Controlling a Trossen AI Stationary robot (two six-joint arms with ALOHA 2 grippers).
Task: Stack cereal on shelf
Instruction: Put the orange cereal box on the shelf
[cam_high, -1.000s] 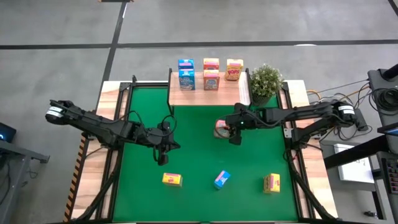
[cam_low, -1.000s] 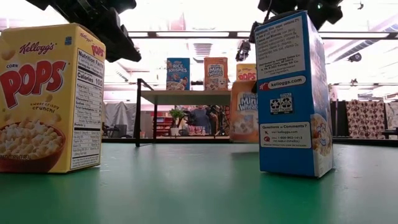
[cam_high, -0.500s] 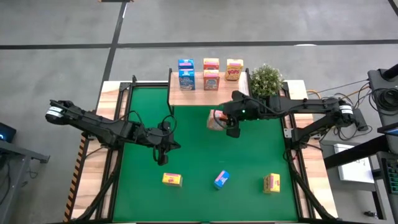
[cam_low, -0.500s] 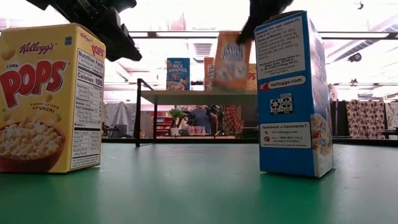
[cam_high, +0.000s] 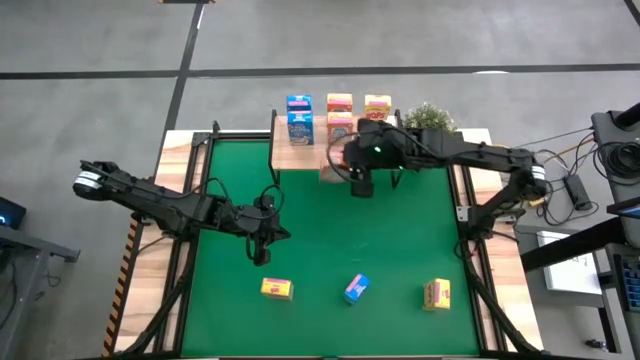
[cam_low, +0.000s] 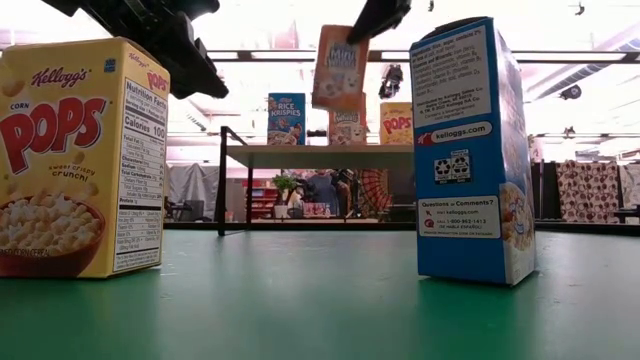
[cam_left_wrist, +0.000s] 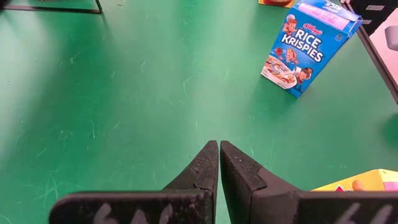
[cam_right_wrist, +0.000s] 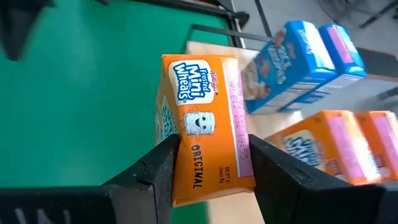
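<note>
My right gripper (cam_high: 352, 172) is shut on an orange Frosted Mini Wheats cereal box (cam_right_wrist: 202, 130), held in the air at the near edge of the light-wood shelf (cam_high: 318, 150). In the low view this box (cam_low: 340, 68) hangs higher than the shelf board (cam_low: 300, 152). Two blue boxes (cam_high: 299, 116), two orange boxes (cam_high: 340, 114) and a yellow box (cam_high: 377, 109) stand on the shelf. A yellow box (cam_high: 277, 288), a blue box (cam_high: 357, 288) and another yellow box (cam_high: 436, 293) rest on the green mat. My left gripper (cam_left_wrist: 219, 149) is shut and hovers over the mat's left half. My right gripper pinches the orange box between its two fingers (cam_right_wrist: 163, 169), one on each of two opposite sides near one end (cam_right_wrist: 186, 177). The fingers slant down from above. The box is lifted clear and hangs tilted below the gripper (cam_low: 372, 16).
A green potted plant (cam_high: 430, 120) stands right of the shelf, partly under my right arm. Black metal rails (cam_high: 190, 190) edge the mat. Open green mat (cam_high: 330, 235) lies between the shelf and the three near boxes.
My right gripper has risen and travelled toward the far edge and slightly left, from mid-mat to the shelf's near edge. The orange box went with it, from near mat level to above the shelf board, tilting on the way.
</note>
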